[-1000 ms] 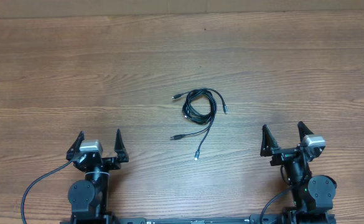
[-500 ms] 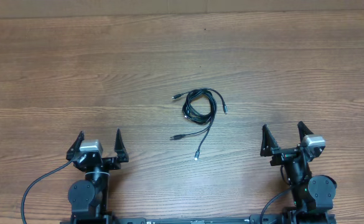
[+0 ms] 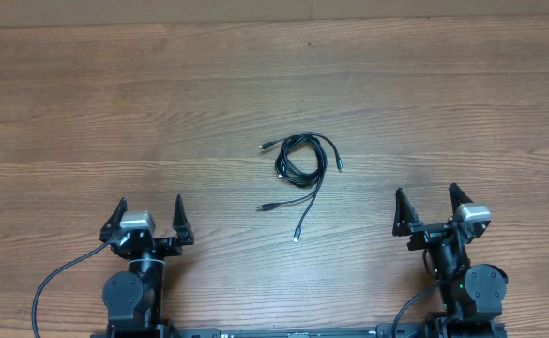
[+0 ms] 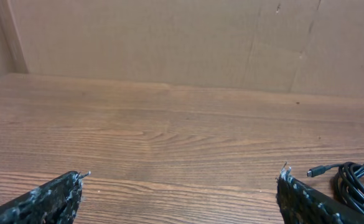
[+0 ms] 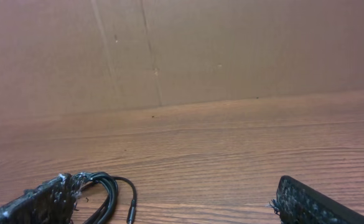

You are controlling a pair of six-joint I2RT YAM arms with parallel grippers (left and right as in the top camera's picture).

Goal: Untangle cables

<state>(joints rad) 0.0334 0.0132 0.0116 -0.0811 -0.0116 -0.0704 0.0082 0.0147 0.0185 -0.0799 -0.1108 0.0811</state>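
the untangling has not started, by the look of it: the cables lie looped together near the middle of the table, wound tight, with a few loose ends trailing toward the arms, each tipped with a small plug, and nothing is pulled free. everything is left to do: reach in, take an end, draw it out, then the next. the left gripper and right gripper sit at the near edge with jaws spread wide and nothing between them, well apart from the cables, one to each side. the overhead view alone gives the whole layout: every loop, the trailing ends, both arms flanking them. the wrist views are low and partial. the left one catches only the edge of the cables and one plug at its right border, beside its right finger; the right one shows part of the loops and a strand at its lower left, by its left finger. what they add is a cardboard wall behind the table, which the overhead hardly shows.
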